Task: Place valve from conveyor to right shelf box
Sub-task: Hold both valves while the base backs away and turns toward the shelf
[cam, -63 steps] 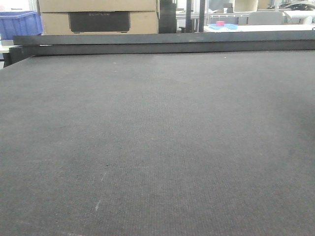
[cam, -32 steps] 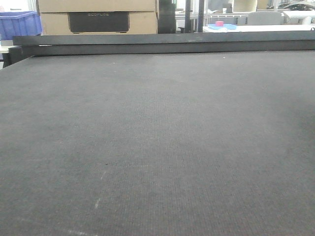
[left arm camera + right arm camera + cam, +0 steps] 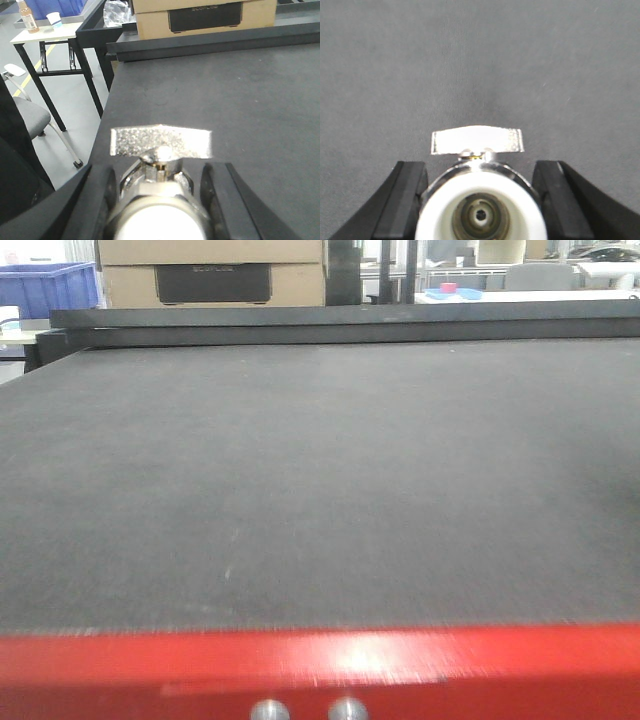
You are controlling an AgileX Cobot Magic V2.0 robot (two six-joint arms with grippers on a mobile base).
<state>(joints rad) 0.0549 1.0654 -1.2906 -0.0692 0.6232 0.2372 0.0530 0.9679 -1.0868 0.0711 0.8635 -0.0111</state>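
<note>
**Grip state.** The left gripper point(image 3: 160, 182) was closed on the left valve point(image 3: 160, 143). The black fingers point(image 3: 97, 195) pressed the metal body from 9 and 3 o'clock. The right gripper point(image 3: 480, 175) was likewise closed on the right valve point(image 3: 479, 202), whose white-rimmed port faced the wrist camera. Neither valve touched the conveyor point(image 3: 320, 470); each appeared to be held above it.

**Orientation.** On each valve the body's long axis ran straight out along the gripper, toward 12 o'clock. The flat silver handle lay crosswise on the 9-to-3 line, beyond the fingertips and outside the clamp.

**Edges.**
- In the left wrist view the belt edge ran from 7 o'clock up toward 11 o'clock.
- Past that edge, at 9 o'clock, there was open floor with a chair point(image 3: 27, 115) and a table point(image 3: 45, 32).
- The black rail point(image 3: 340, 325) closed the far side at 12 o'clock, with a cardboard box point(image 3: 210, 265) and a blue bin point(image 3: 45, 285) behind it.
- A red bar point(image 3: 320, 665) crossed the front view at 6 o'clock.

**Room for moving.** The belt under the right gripper was bare on all sides.

**Coming move.** The shelf box was not in view. By the task wording it lay toward 3 o'clock, so the right arm was judged the nearer. The carry would need the protruding handle kept clear of the box wall on entry.
</note>
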